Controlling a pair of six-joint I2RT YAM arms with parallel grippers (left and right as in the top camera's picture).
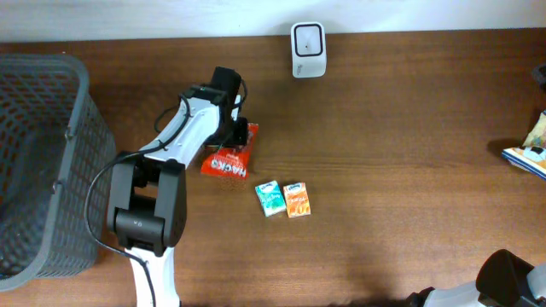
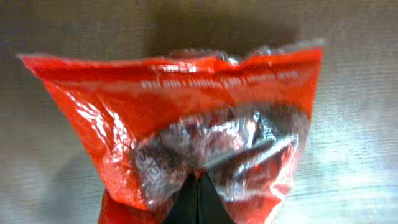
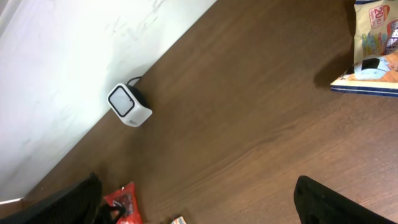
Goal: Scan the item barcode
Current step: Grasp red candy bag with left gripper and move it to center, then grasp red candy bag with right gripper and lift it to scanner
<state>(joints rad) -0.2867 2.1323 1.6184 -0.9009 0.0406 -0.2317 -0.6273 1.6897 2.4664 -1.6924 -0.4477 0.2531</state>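
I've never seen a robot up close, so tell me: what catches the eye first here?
The shiny red snack bag stands out near the middle of the dark wooden table, pinched in the left end effector. Next come the white barcode scanner at the table's far edge and the big grey mesh basket on the left.
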